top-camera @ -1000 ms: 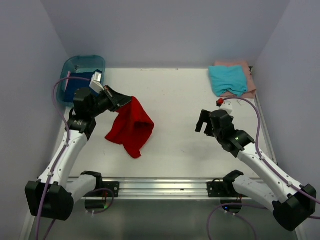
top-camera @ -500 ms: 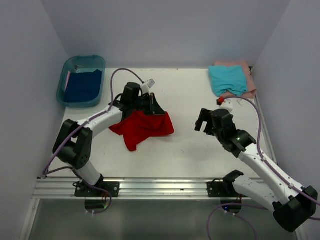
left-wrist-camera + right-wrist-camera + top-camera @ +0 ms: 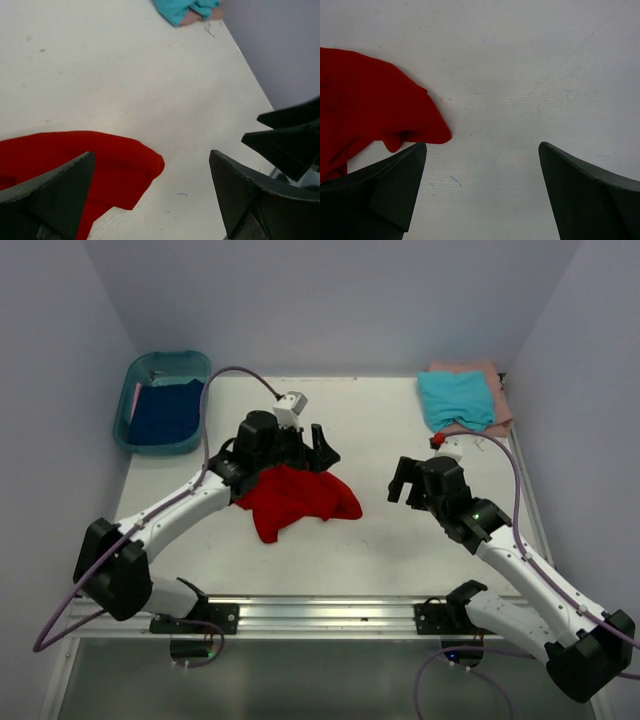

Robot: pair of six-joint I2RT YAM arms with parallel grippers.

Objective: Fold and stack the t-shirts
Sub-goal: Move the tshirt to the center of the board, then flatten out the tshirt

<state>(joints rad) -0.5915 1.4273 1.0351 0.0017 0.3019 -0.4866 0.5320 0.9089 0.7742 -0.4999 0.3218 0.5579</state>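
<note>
Dark blue t-shirt [image 3: 165,412] lies in tub [image 3: 170,357], far left. Left gripper [image 3: 318,452] spread wide, empty, at far edge of crumpled red t-shirt [image 3: 295,498], mid-worktop [image 3: 380,540]. Right gripper [image 3: 405,485] also spread, empty. Judgement: pinch opposite hems, pull flat before folding. Teal t-shirt [image 3: 455,400] on pink t-shirt [image 3: 497,412], far right. Worktop white, matte; pale walls close around.

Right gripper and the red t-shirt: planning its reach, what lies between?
Only bare table between the right gripper and the red t-shirt, shown in the right wrist view.
</note>
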